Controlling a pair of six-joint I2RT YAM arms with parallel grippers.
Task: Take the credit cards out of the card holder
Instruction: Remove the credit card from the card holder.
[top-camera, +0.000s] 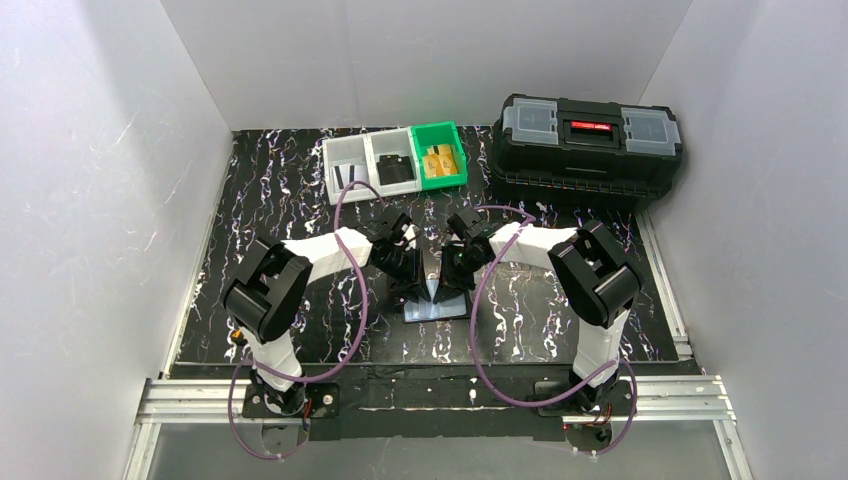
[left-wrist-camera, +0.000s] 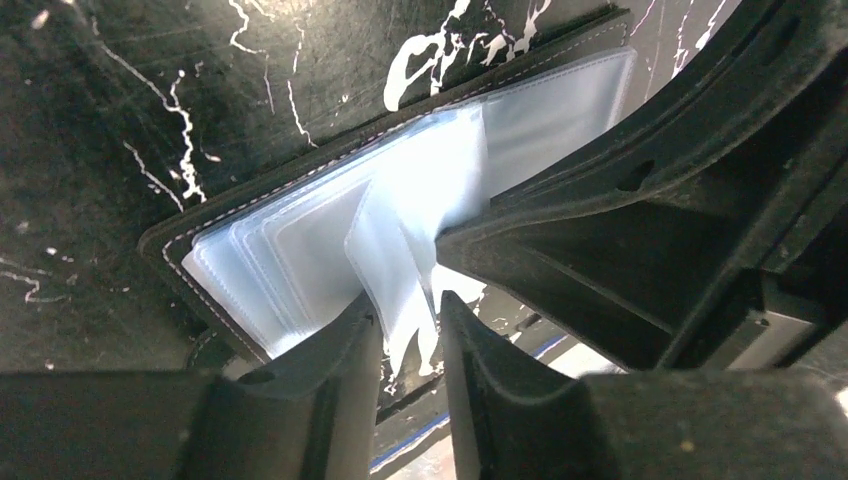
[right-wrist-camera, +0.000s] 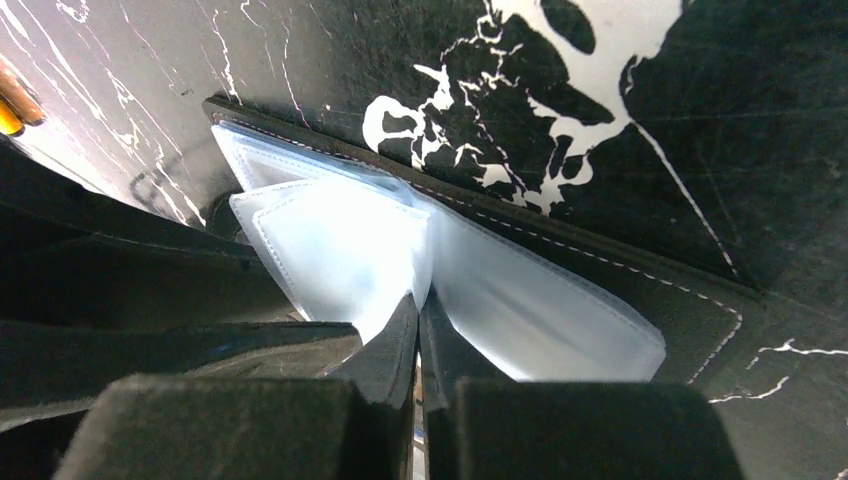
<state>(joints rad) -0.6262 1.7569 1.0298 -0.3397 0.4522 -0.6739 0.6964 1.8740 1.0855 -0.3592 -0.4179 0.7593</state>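
From above, the card holder (top-camera: 436, 300) lies open on the dark marbled desk (top-camera: 280, 200), at its middle, just ahead of the two arm bases. The left gripper (top-camera: 418, 274) reaches it from ten o'clock and the right gripper (top-camera: 448, 272) from two o'clock, and their tips meet over it. At twelve o'clock from the holder stands a row of small bins. The green bin (top-camera: 445, 183) holds what look like gold-orange credit cards (top-camera: 441, 160), and the grey bins (top-camera: 370, 190) beside it hold dark pieces too small to name. A big black toolbox (top-camera: 590, 140) sits at one o'clock, well apart, and nothing lies between the holder and the bins.

In the left wrist view, the left fingers (left-wrist-camera: 365, 335) stand a narrow gap apart with a bunch of clear pockets (left-wrist-camera: 400, 250) between them, seemingly pinched. The right gripper's tip touches the same bunch at three o'clock. The pockets that show look pale and empty.

In the right wrist view, the right fingers (right-wrist-camera: 400, 330) are pressed almost together on the pocket leaves at the fold. Here too no card shows through the plastic.

Judged from this, the task is far along: cards seem to be out already, and what remains is leafing through the pockets for any left inside. The leaves folded under the fingers are hidden, so whether one still holds a card cannot be told. The limp, slippery leaves and the crowding of the two grippers are the main hindrance.
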